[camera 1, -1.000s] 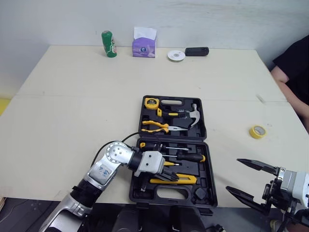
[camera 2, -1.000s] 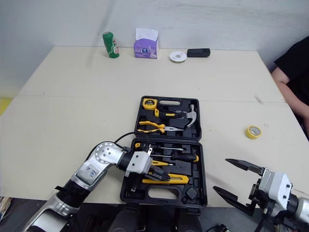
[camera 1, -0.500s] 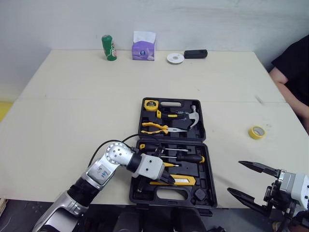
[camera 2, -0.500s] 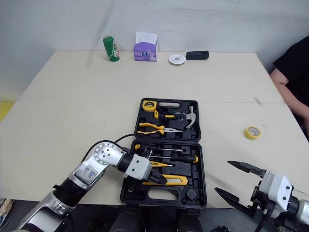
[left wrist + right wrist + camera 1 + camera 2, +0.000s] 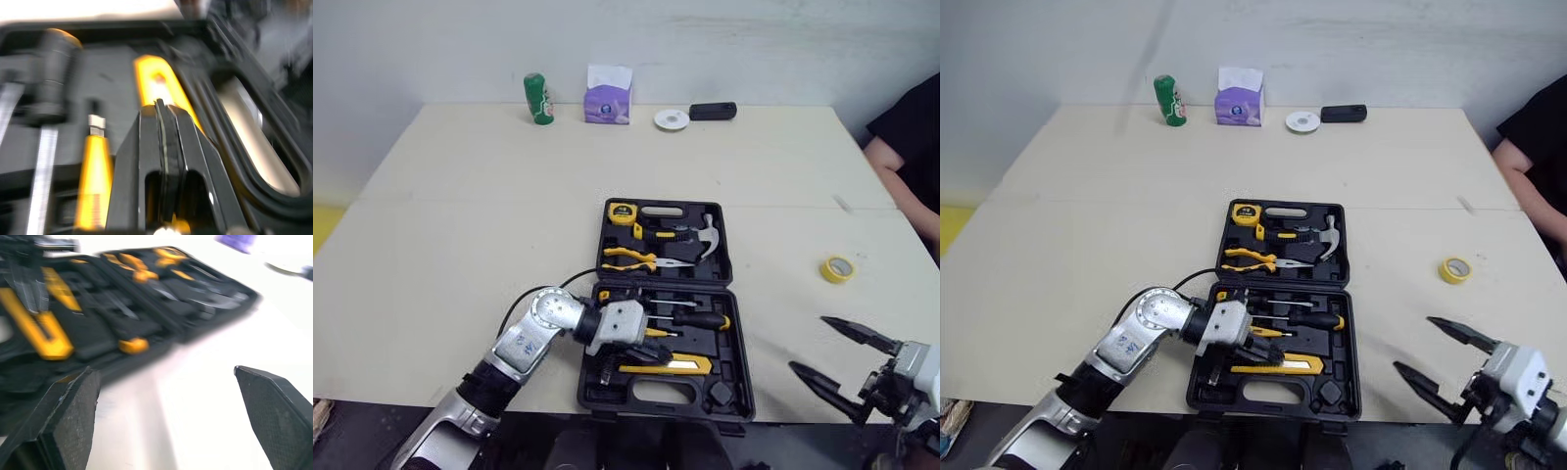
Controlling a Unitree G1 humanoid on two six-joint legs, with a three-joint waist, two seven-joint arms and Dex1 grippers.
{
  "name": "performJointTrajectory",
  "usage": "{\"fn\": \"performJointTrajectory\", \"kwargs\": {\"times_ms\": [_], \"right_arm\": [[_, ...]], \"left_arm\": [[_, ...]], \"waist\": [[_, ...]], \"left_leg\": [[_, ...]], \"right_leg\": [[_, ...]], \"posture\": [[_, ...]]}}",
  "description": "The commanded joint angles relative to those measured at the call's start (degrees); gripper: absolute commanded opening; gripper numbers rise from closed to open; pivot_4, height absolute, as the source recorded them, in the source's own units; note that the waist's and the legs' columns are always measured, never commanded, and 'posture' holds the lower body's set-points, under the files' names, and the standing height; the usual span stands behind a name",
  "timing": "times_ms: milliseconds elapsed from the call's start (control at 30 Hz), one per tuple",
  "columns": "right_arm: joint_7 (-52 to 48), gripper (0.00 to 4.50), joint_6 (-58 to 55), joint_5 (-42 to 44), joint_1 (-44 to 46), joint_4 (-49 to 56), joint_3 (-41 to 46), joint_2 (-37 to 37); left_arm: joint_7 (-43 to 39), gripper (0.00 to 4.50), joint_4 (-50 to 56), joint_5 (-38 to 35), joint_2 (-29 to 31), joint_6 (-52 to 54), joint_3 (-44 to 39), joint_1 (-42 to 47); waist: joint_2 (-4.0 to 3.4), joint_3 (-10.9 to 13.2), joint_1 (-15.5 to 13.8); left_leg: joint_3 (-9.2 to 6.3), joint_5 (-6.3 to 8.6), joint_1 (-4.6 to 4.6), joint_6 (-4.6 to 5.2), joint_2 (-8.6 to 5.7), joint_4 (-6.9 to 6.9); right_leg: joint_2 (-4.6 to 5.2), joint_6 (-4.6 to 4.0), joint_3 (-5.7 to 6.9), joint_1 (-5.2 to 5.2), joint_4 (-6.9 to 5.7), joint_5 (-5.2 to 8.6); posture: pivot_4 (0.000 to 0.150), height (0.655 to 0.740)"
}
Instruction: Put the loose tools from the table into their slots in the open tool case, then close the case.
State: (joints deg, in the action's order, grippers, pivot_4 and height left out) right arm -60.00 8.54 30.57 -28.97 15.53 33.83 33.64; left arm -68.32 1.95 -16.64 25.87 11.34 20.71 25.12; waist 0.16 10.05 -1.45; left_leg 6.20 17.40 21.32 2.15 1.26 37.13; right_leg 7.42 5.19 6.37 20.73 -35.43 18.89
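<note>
Open case (image 5: 732, 352) at frame centre, its hinge running left to right. The left gripper (image 5: 648, 351), fingers pressed together with nothing seen between them, hangs over the lower half. The yellow knife (image 5: 680, 367) lies in that half just below the tips, long axis left to right. The right gripper (image 5: 809, 343), fingers spread wide, sits at lower right, the nearer arm to the tape roll (image 5: 835, 268) on the table right of the case.

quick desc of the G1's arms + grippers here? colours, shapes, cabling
Left arm: silver metal links, a round joint cap with small holes, and a black cable looping outside to a pale grey boxy wrist. Left gripper: two flat black fingers. Right gripper: pale grey housing, two long pointed black prongs with mesh-textured pads.
</note>
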Motion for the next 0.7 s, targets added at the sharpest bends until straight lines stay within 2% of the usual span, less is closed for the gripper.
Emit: {"fn": "performJointTrajectory", "kwargs": {"times_ms": [33,100,233,300,400,500,600,700], "right_arm": [[3.0,4.50,3.3,1.1,1.3,-2.7,5.7,-0.7],[4.9,4.50,5.4,0.9,2.5,-5.6,8.5,-1.3],[8.6,4.50,10.0,-0.3,4.4,-12.6,12.7,-2.5],[11.2,4.50,12.3,-0.9,5.1,-16.6,14.9,-3.1],[14.1,4.50,16.3,-1.4,6.7,-26.0,18.4,-2.1],[15.3,4.50,20.1,-2.8,6.7,-35.4,20.2,-0.9],[17.3,4.50,22.9,-2.3,6.0,-45.7,23.1,0.4],[18.2,4.50,25.0,-0.2,5.8,-51.7,25.4,1.8]], "left_arm": [[-0.4,0.66,3.6,-5.8,3.0,1.4,-8.3,0.1],[2.7,1.41,2.9,-6.1,4.1,0.2,-13.3,-1.3],[9.4,3.38,0.4,-8.3,6.4,3.3,-23.8,-5.0],[10.5,4.39,-1.7,-7.6,10.4,3.5,-29.0,-8.1],[16.6,4.45,-6.5,-8.0,13.3,2.5,-39.0,-10.9],[17.6,4.45,-11.8,-4.7,16.1,-3.8,-43.6,-15.9],[21.2,4.45,-16.0,-4.8,16.3,-7.3,-50.2,-20.6],[26.1,4.45,-21.3,-5.2,16.1,-12.9,-57.5,-24.5]], "waist": [[-0.10,0.1,0.3],[-0.14,0.1,0.4],[-0.03,0.2,0.2],[0.05,0.3,0.3],[0.03,0.4,0.3],[0.05,0.4,0.4],[-0.04,0.4,0.6],[-0.03,0.4,0.8]], "left_leg": [[0.02,0.00,-0.01,-0.04,0.00,-0.02],[0.03,-0.05,-0.01,-0.15,-0.01,-0.05],[0.04,-0.01,-0.03,-0.10,-0.01,-0.07],[0.01,0.02,-0.03,-0.07,-0.01,-0.06],[0.02,0.20,-0.03,-0.36,-0.01,-0.10],[0.04,0.22,-0.01,-0.41,0.00,-0.15],[0.17,0.26,-0.03,-0.44,-0.01,-0.28],[0.19,0.27,0.05,-0.43,-0.01,-0.31]], "right_leg": [[0.00,-0.01,-0.01,0.00,0.01,0.00],[-0.01,-0.01,0.00,0.00,0.04,0.01],[-0.02,0.00,0.03,-0.01,0.04,0.01],[-0.02,0.00,0.03,-0.02,0.02,0.01],[0.00,0.00,-0.01,0.03,0.02,0.01],[0.00,-0.01,-0.01,0.10,0.04,0.02],[0.03,-0.02,-0.12,0.16,0.13,0.02],[0.05,-0.02,-0.15,0.30,0.13,0.03]], "posture": [[0.150,0.7400],[0.150,0.7400],[0.150,0.7400],[0.150,0.7400],[0.150,0.7400],[0.150,0.7400],[0.150,0.7400],[0.150,0.7400]]}}
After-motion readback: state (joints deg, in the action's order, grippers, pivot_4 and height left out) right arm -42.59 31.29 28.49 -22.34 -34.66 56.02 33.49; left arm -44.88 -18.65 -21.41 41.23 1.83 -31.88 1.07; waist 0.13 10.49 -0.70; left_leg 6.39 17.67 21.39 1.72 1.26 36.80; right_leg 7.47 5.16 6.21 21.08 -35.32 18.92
